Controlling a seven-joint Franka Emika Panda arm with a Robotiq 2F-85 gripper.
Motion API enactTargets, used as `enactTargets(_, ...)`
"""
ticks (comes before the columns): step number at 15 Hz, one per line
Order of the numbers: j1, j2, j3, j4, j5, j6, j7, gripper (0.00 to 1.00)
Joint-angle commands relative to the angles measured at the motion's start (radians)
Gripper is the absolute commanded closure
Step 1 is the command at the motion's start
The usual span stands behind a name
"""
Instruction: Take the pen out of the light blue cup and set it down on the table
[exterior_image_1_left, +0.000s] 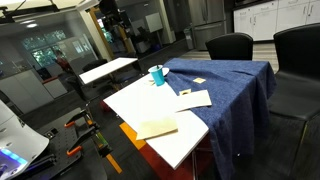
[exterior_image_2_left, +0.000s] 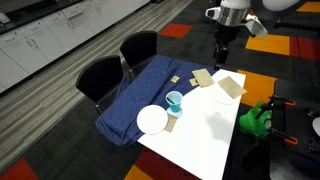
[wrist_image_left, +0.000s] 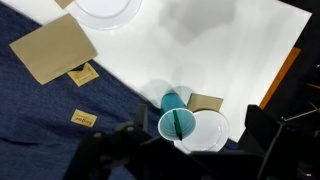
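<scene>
- The gripper (exterior_image_2_left: 222, 58) hangs high over the table (exterior_image_2_left: 205, 140), well apart from the cup. In the wrist view its dark fingers (wrist_image_left: 105, 155) look spread wide with nothing between them, but they are blurry.
- The pen (wrist_image_left: 180, 124) stands inside the light blue cup (wrist_image_left: 166, 130) and leans on the cup's wall. The cup sits where the blue cloth (wrist_image_left: 40, 120) meets the bare white top.
- The pen is very thin. If the fingers come down a little off to one side, they could close on air.
- They could also close on the cup's rim. Then the cup might lift up or tip over.
- A white plate (wrist_image_left: 212, 128) lies close to the blue cup at 3 o'clock. A finger coming down there could bump it and push both plate and cup.
- The cup's outer wall shows at 12 o'clock. A finger could hit that too.
- If the pen is pulled sideways and not straight up, it could drag the cup over.
- The table edge lies at 2 o'clock from the cup in the wrist view. A pen let go from too high could roll off there.
</scene>
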Motion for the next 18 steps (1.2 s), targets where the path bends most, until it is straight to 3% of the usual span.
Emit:
enactTargets(1, 0.009, 0.038, 0.01, -0.022, 0.097, 0.107, -0.116, 0.0)
enactTargets(9, 0.011, 0.177, 0.077, -0.001, 0.223, 0.301, -0.231, 0.0)
enactTargets(10, -0.002, 0.146, 0.075, -0.012, 0.188, 0.255, -0.2, 0.0)
enactTargets(15, -0.007, 0.16, 0.082, -0.011, 0.189, 0.263, -0.199, 0.0)
enactTargets(18, -0.003, 0.194, 0.093, -0.01, 0.229, 0.351, -0.227, 0.0)
